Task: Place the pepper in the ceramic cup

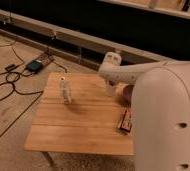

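Observation:
My white arm comes in from the right and its wrist hangs over the far right part of the wooden table. The gripper points down right above the small white ceramic cup, which merges with it in the camera view. The pepper does not show; it is hidden or out of view. The purple bowl stands just right of the cup, half covered by my arm.
A slim white bottle stands upright on the left part of the table. A flat orange-and-dark packet lies near the right front edge, against my arm. Cables and a blue box lie on the floor to the left.

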Robot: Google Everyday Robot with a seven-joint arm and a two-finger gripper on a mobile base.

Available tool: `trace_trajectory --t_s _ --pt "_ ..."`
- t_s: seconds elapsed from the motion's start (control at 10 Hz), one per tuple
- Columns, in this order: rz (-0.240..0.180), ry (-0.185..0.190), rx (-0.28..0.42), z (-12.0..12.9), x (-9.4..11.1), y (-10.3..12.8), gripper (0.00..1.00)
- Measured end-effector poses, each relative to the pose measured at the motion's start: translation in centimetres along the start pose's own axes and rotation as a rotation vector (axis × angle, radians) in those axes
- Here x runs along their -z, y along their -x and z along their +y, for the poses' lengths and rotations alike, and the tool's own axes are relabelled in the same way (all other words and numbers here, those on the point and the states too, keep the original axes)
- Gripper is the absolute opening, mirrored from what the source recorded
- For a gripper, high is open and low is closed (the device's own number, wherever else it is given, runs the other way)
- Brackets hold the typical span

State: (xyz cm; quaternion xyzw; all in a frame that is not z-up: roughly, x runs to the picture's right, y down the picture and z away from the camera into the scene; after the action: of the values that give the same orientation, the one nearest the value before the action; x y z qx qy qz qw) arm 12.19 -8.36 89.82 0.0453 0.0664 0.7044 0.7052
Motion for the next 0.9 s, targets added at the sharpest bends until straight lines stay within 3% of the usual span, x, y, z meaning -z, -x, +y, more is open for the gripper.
trace_trajectory --t_s 0.2,0.3,0.9 --pt "-0.008 -0.014 -0.002 -0.13 0.08 0.06 0.77" --pt "-0.009 -0.019 -0.002 -0.16 0.04 -0.08 0.80" --pt "-0.004 -0.021 -0.007 0.17 0.18 -0.74 0.80"
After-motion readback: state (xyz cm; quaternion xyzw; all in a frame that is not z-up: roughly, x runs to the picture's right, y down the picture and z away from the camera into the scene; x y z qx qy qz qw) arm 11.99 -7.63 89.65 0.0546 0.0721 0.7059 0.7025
